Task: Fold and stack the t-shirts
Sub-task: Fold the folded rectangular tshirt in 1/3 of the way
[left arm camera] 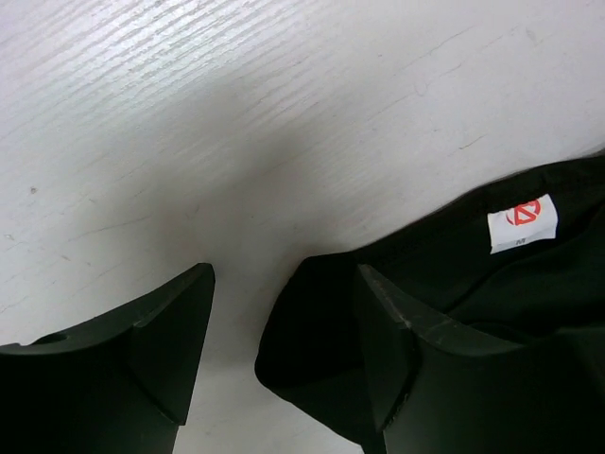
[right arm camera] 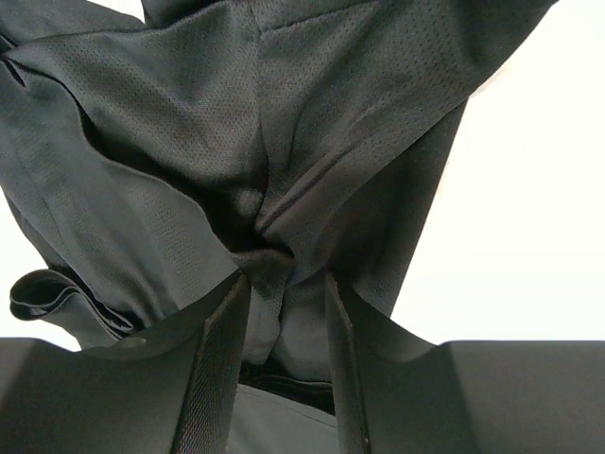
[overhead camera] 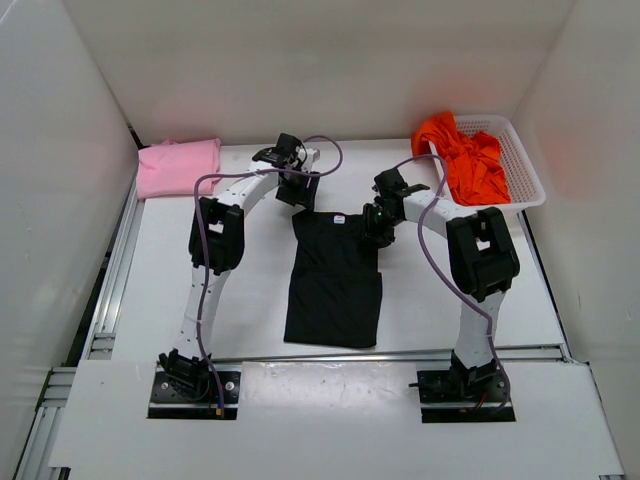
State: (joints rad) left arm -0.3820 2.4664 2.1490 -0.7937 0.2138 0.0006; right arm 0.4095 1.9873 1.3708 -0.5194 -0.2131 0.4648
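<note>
With the black shirt (overhead camera: 335, 280) lying on the table (overhead camera: 150, 300), the right gripper (right arm camera: 285, 279) is still closing on a bunched fold while the left gripper (left arm camera: 284, 276) gapes empty astride its corner (near the label (left arm camera: 523, 223)), so pulling now could drag it lopsided.

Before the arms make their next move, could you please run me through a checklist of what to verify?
1. Right hand gripping the black t-shirt: not yet, its jaws are still closing on the bunched fabric.
2. Left hand gripping it: not ok, it is open at the collar corner.
3. Black t-shirt lying flat: not ok, it is gathered at the right hand.
4. Pink t-shirt folded, far left: ok.
5. Orange t-shirt folded: not ok, it is crumpled in the basket.
</note>
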